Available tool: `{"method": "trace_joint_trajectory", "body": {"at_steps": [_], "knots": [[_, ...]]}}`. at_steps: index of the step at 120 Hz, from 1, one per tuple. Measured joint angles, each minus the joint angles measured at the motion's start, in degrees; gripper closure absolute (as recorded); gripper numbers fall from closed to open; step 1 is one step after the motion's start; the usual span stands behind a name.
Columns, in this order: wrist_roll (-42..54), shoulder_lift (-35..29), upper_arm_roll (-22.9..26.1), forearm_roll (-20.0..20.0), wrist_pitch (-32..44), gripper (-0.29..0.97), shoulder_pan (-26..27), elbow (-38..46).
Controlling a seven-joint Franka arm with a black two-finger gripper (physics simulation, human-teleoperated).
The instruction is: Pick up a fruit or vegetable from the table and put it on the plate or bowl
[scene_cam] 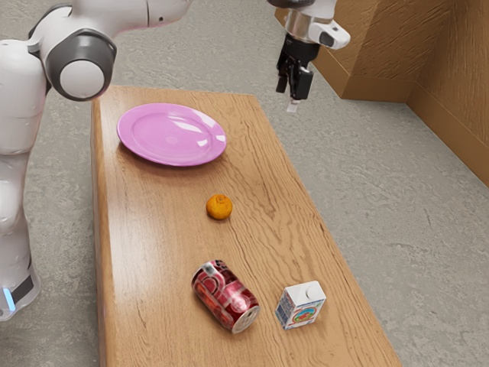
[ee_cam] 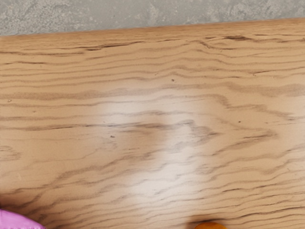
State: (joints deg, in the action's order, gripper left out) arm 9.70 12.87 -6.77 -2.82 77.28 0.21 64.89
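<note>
Wood grain everywhere, warm and wavy, running along a long rectangular desk, and we're looking at four things laid out on it. Up at the far end sits a glossy pink plate, round and shallow, catching bright highlights. Just past it, near the middle of the desk, there's the small orange, round, dimpled on top, sitting alone on bare wood and well apart from the plate. Down at the near end, a red soda can lies on its side, shiny metal with white print, and just beside it, toward the exterior view's right, stands a little white carton with a gabled top and colourful label. The white arm, smooth with grey joints, arcs across the top, and the black claw hangs high above the desk's far edge, pointing down, its prongs spread with nothing between them. From the wrist camera, the desk shows a soft sheen under the hand, with a sliver of the orange and a corner of the pink plate peeking in. Speckled grey floor surrounds it all.
</note>
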Motion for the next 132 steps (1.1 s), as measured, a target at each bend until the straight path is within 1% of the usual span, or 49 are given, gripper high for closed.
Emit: {"method": "trace_joint_trajectory", "body": {"at_steps": [49,56,63,68,78,90,98,110,120,126,132], "knots": [[0.2,0.12,-0.09,0.48,0.21,0.0,-0.11,-0.26],[0.26,-0.37,-0.09,0.48,-0.01,0.0,-0.11,-2.43],[0.31,-0.93,-0.09,0.53,-1.61,0.0,-0.13,-8.59],[0.35,-1.88,0.11,0.57,-2.85,0.0,-0.11,-10.88],[0.4,-3.47,2.1,1.19,-4.73,0.0,-0.22,-12.22],[0.47,-3.54,6.15,4.65,-6.01,0.0,0.18,-12.18],[1.55,-3.33,7.29,6.19,-6.48,0.0,0.21,-11.49],[6.73,-3.05,10.57,7.4,-6.08,0.0,0.0,-8.74],[11.51,-2.84,11.29,7.98,-5.23,0.0,-0.01,-5.8],[14.11,-3.29,11.41,8.39,-4.08,0.0,-0.3,-2.04],[16.49,-6.32,11.44,8.7,-1.77,0.0,-0.45,5.18]]}}
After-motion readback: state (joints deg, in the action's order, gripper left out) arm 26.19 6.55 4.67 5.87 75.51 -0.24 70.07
